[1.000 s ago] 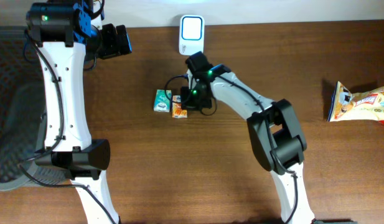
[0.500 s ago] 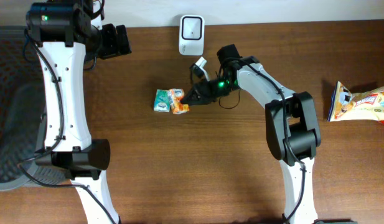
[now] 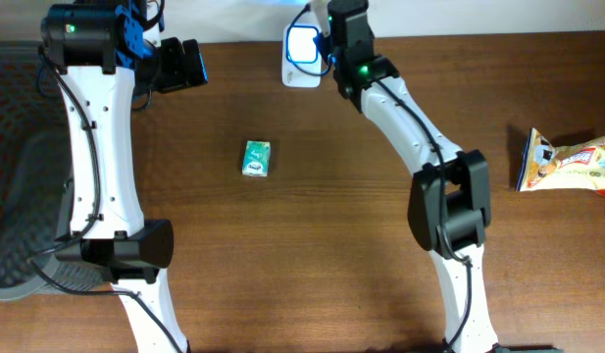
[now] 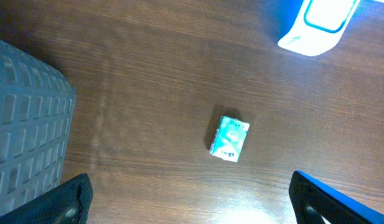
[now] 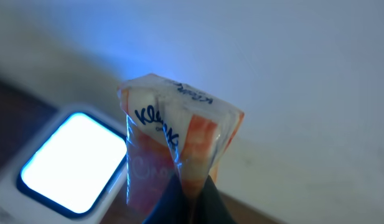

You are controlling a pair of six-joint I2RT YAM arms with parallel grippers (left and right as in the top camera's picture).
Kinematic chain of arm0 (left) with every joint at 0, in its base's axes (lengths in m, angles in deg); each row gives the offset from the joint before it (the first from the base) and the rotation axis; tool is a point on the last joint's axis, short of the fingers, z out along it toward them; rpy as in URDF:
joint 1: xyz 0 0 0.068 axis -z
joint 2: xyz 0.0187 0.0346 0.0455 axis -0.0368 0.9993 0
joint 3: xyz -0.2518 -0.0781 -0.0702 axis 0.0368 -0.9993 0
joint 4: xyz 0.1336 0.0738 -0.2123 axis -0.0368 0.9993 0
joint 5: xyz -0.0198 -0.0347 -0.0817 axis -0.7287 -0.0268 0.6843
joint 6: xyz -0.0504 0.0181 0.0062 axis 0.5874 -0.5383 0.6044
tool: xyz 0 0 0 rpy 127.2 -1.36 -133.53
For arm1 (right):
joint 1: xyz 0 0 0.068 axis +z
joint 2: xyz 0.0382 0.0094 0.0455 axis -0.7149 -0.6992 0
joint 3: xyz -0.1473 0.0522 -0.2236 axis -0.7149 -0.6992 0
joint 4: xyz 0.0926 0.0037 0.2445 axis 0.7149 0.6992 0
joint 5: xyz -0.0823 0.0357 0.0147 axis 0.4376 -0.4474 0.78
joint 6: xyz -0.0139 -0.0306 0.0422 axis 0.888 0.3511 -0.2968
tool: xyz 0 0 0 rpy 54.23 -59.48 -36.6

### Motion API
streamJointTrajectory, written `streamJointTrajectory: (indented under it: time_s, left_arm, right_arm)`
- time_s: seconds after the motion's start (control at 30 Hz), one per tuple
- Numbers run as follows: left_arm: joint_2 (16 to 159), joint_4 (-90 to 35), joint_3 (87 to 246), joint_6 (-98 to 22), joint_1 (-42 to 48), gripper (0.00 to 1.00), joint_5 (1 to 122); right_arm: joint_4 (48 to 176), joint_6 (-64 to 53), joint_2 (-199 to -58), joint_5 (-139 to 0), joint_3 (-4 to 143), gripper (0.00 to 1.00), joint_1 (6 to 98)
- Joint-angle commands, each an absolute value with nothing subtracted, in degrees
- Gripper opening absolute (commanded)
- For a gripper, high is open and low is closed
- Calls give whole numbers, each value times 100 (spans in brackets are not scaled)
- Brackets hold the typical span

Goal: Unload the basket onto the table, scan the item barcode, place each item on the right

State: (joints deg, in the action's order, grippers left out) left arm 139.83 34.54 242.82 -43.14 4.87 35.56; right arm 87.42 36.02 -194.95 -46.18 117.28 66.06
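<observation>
**Desk:** Where is the item right now?

**Me:** I have the orange-and-white tissue pack up in the air at the far edge of the table. On my right wrist view it stands upright just beside the scanner. The scanner's window glows bright white with a blue rim, and a pale wall sits behind both.

**Desk:** How is the tool holding it?

**Me:** The right gripper is pinched fully closed on the pack's lower edge. The dark fingertips meet on the wrapper at the bottom of my view. From overhead I cannot make out the pack itself, because the arm's wrist sits over that spot next to the scanner.

**Desk:** Does the barcode face the window?

**Me:** I cannot tell. I see printed blue lettering on the wrapper, but no barcode.

**Desk:** And your other arm?

**Me:** The left gripper hangs over the table's far left corner with its jaws spread wide, holding nothing. Its fingers show only at the bottom corners of that wrist view.

**Desk:** Anything else on the table?

**Me:** A green pack lies flat near the middle, well apart from both arms. A snack bag lies at the right edge.
</observation>
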Motion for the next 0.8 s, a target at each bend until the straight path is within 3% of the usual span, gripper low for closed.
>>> streamJointTrajectory:
  time_s: [0.0,0.07,0.23,0.3,0.47,0.6,0.77]
  left_arm:
    - [13992,3460,24297,-4365,465,99,3578]
    - [13992,3462,24297,-4365,467,99,3578]
    - [13992,3460,24299,-4365,467,99,3578]
    - [13992,3462,24297,-4365,465,99,3578]
    - [13992,3462,24297,-4365,467,99,3578]
    - [13992,3462,24299,-4365,467,99,3578]
    - [13992,3460,24297,-4365,467,99,3578]
  right_arm:
    - [8661,5871,-19803,-4513,11771,4,6881]
    - [8471,6422,-19925,-4452,11771,4,7045]
    - [8091,6090,-19927,-4393,11771,4,7203]
    - [8067,5504,-19927,-4249,11771,4,7159]
    - [8161,2112,-19455,-3123,11774,4,6473]
    - [10121,-502,-18596,-3167,11774,4,5091]
    - [12521,-1101,-18502,-3412,11769,4,3052]
